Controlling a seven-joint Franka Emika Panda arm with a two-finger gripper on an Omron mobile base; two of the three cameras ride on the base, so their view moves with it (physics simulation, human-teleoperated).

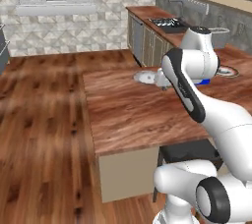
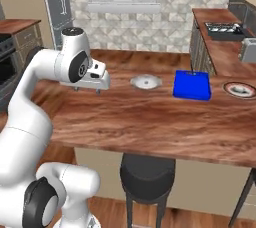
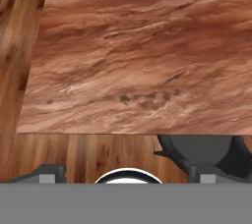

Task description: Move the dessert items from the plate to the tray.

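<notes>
While the gripper [image 2: 91, 90] hangs with jaws spread wide over grainy wooden counter [image 2: 150, 117], the flat blue rectangular tray [image 2: 192, 85] sits at three o'clock of a plain round dish [image 2: 145, 82]; dark-rimmed plate [image 2: 240, 89] lies further right.

Your arm rises from the base, bends at the elbow and reaches forward, wrist level. Your end effector [image 2: 91, 90] points downward with its fingers [image 2: 98, 91] spread wide and nothing between them, though the tips look small and blurred from here.
</notes>
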